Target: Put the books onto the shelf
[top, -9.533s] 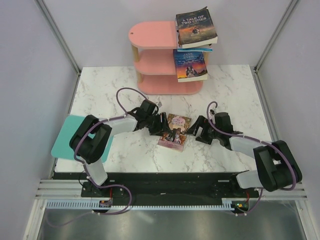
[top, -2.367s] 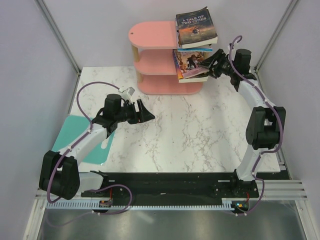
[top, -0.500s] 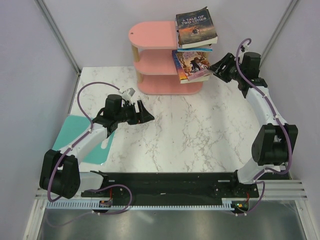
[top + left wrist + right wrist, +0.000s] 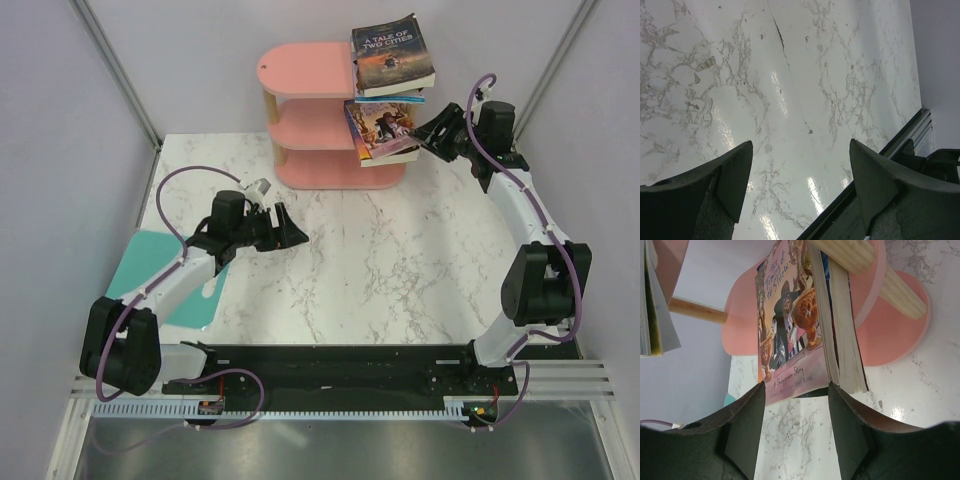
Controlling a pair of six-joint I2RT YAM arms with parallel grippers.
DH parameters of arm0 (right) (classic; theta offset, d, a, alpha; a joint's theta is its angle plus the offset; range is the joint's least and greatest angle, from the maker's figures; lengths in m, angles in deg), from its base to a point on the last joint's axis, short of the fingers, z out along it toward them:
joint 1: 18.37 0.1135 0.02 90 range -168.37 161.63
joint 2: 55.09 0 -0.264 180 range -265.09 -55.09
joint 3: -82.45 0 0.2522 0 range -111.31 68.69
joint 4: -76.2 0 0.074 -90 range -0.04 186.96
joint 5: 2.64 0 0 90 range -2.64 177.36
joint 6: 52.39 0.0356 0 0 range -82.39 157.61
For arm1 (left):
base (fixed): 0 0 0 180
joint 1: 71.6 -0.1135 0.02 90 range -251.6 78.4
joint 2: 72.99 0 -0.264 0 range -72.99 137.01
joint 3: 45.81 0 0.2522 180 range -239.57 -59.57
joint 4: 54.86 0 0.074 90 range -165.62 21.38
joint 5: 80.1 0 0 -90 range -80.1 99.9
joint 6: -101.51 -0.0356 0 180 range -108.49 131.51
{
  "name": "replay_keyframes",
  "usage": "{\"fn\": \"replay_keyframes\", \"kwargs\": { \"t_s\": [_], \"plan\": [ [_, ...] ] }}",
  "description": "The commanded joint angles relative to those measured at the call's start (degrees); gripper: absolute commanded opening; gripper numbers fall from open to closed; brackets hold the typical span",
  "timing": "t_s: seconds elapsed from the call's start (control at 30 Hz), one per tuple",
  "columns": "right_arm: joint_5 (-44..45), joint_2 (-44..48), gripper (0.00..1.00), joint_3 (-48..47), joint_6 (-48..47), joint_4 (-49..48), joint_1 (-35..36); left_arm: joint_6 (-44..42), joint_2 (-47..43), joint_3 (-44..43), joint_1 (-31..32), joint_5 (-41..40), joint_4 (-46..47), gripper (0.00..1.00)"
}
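The right gripper (image 4: 796,390) was raised level with the middle board of the shelf (image 4: 310,70), its fingers parted and clamped on nothing. One finger sat above and one below the near edge of the picture-covered book (image 4: 785,330), with open space showing between them. Whether either finger touched the cover could not be told. That book lay flat just ahead of the fingertips as the top of a small stack, resting on a thicker book (image 4: 845,340) whose page edges faced the gripper. Both books overhung the board on the gripper's side. This was probably because the stack had to sit outside the pale wooden posts, so a book could only go in from that open side. Above the gripper, on the top board, "A Tale of Two Cities" (image 4: 392,55) also jutted past the rim towards it. Judging by this, the picture-covered book was on the shelf and the fingers needed only to back straight away without dragging it. The left gripper (image 4: 800,144) was far from the shelf, well above the bare marble tabletop (image 4: 380,260), spread wide and empty. Behind it a teal board (image 4: 135,262) lay under its arm.
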Motion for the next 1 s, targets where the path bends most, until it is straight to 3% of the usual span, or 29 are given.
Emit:
{"fn": "replay_keyframes", "kwargs": {
  "t_s": [0.0,0.73,0.83,0.97],
  "plan": [
    [-1.3,0.49,0.61,-2.83,0.05,-2.08,1.35,-1.77,0.31,0.13,0.39,-0.23,0.12,0.84],
    [-2.53,4.87,0.63,1.12,-1.79,-0.32,2.23,-1.94,2.43,-0.05,0.39,-0.23,0.56,0.84],
    [-1.13,7.33,0.64,1.74,-4.51,2.49,2.14,-2.12,2.51,0.21,0.31,-0.32,0.56,0.84],
    [6.59,12.43,0.75,5.24,-10.92,7.85,2.58,-3.0,1.9,-0.4,0.39,-1.72,-0.75,0.84]
  ]
}}
